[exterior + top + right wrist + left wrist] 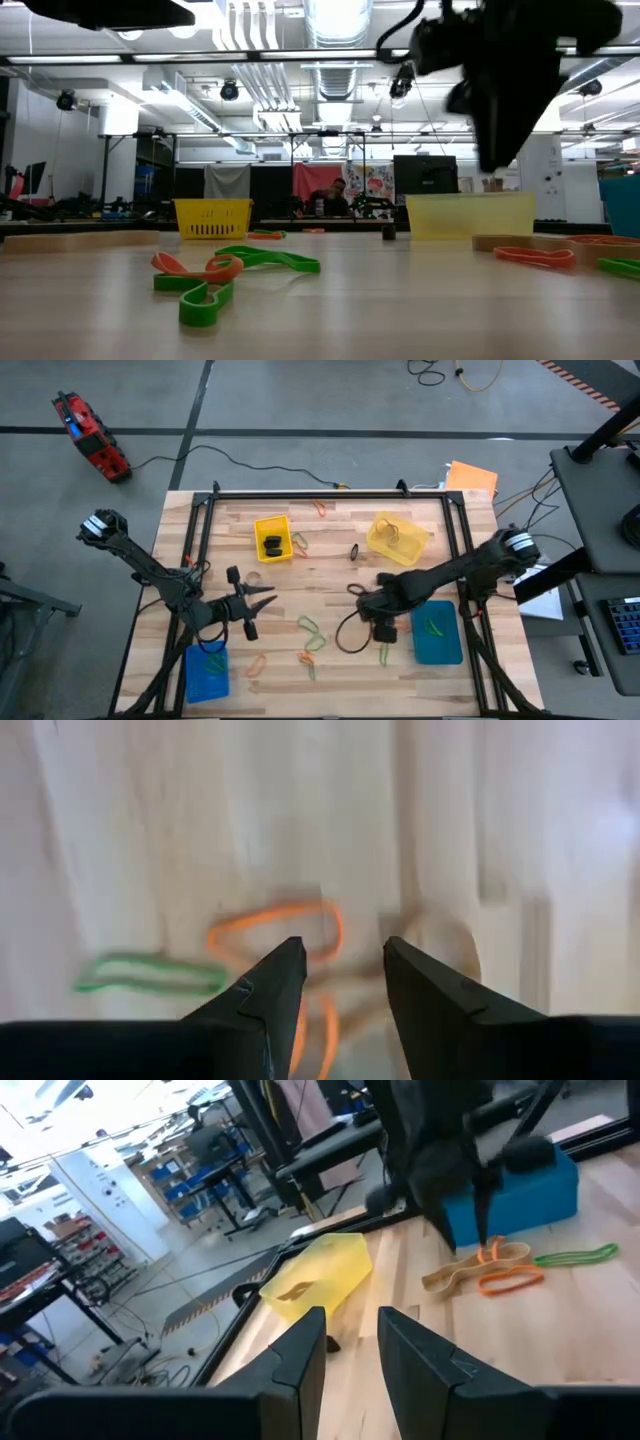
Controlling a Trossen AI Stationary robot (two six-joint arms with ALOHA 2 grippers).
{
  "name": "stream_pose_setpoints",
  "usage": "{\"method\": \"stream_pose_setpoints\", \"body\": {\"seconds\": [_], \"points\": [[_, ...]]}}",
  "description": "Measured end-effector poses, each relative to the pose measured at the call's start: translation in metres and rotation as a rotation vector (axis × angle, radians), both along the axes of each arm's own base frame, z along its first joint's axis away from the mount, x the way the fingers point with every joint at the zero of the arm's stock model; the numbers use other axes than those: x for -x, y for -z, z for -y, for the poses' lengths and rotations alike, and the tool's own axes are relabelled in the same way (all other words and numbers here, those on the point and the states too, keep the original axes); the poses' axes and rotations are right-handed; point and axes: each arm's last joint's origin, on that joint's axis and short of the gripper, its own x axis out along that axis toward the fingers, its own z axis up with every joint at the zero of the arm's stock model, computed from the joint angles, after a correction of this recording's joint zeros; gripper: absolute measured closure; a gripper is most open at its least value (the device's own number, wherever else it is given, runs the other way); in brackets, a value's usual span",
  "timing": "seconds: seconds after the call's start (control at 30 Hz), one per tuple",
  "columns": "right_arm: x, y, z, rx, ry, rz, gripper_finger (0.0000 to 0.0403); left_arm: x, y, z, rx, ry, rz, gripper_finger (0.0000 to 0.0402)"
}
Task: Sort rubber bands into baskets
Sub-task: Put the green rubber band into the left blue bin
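1. Bench: wooden, carries everything.
2. Baskets: bright yellow, pale yellow, teal, blue.
3. Right gripper: fingers parted over an orange rubber band, nothing grasped.
4. Left gripper: fingers apart, empty.
5. Rubber bands: loose mid-bench.

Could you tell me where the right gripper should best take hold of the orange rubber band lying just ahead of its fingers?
Probably on the near strand of the orange rubber band, from straight above. It lies flat on the wooden table as an open loop, so one finger of the right gripper can drop inside and the other outside. Stay off the green band beside it.
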Motion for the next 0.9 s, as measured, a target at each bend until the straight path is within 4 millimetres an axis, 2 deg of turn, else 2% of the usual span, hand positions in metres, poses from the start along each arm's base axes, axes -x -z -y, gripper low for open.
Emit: {"method": "stream_pose_setpoints", "body": {"seconds": [0.17,0.27,0.43,0.57,0.73,0.9], "points": [[0.04,-0.03,-0.002,-0.077,0.254,-0.069,0.0285,0.0,0.0,0.0,-0.017,-0.004,-0.008,0.0322],[0.063,-0.04,-0.009,-0.136,0.386,-0.161,0.0292,0.0,0.001,0.0,-0.028,-0.004,-0.014,0.0322],[0.089,-0.052,-0.022,-0.173,0.617,-0.227,0.0306,0.0,0.001,0.0,-0.037,-0.004,-0.018,0.0322],[0.103,-0.042,-0.035,-0.146,0.7,-0.327,0.0313,0.0,0.001,0.0,-0.038,-0.005,-0.018,0.0322],[0.113,-0.013,-0.043,-0.079,0.76,-0.436,0.031,0.001,-0.001,-0.001,-0.058,-0.02,-0.018,0.0322],[0.113,0.012,-0.045,-0.098,0.744,-0.423,0.0291,0.0,-0.014,-0.003,-0.114,-0.07,-0.011,0.0322]]}}
